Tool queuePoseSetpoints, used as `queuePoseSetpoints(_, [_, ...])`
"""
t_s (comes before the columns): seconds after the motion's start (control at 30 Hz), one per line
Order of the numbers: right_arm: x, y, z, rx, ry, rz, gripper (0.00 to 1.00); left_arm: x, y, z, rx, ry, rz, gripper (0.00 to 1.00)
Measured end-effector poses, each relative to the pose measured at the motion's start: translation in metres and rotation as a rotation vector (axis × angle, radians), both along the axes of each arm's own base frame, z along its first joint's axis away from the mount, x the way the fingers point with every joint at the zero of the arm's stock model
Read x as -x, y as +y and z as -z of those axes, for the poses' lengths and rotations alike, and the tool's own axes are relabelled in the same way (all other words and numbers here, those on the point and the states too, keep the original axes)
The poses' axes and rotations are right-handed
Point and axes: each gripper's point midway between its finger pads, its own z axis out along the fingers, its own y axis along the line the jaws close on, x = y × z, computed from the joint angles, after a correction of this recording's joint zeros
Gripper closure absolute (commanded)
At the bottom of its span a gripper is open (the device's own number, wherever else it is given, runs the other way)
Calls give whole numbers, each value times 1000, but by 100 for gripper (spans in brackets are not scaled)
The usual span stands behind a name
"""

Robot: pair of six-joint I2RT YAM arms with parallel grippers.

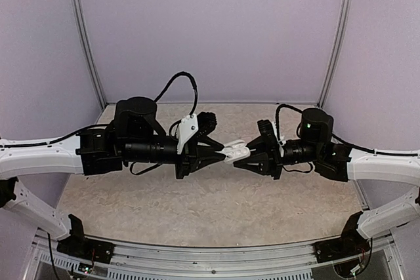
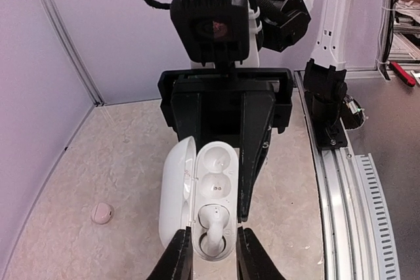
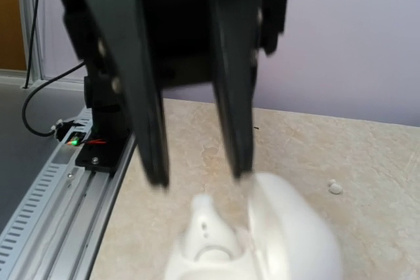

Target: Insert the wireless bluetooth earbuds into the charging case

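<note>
jaws: left gripper slightly parted astride an earbud in the charging case, right gripper clamping that case. bud looks light and slick; best pinched by its stem

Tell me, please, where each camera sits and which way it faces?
Top external: above and behind, looking down at the table; left arm and right arm show.
Left wrist: faces the right gripper holding the open charging case; left gripper below.
Right wrist: faces the left gripper, blurred.
Shared: all three show the case.
</note>
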Motion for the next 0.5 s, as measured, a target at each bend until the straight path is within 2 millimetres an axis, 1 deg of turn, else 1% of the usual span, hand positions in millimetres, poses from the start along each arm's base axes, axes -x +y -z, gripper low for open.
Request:
queuePoseSetpoints(0.13, [0, 0, -1, -2, -2, 1, 100, 3, 7, -18, 37, -26, -2, 76])
queuePoseSetpoints(0.23, [0, 0, -1, -2, -2, 1, 100, 5, 10, -25, 51, -42, -1, 78])
queuePoseSetpoints(0.5, [-1, 0, -1, -2, 0, 3, 100, 9, 8, -23, 42, -61, 13, 80])
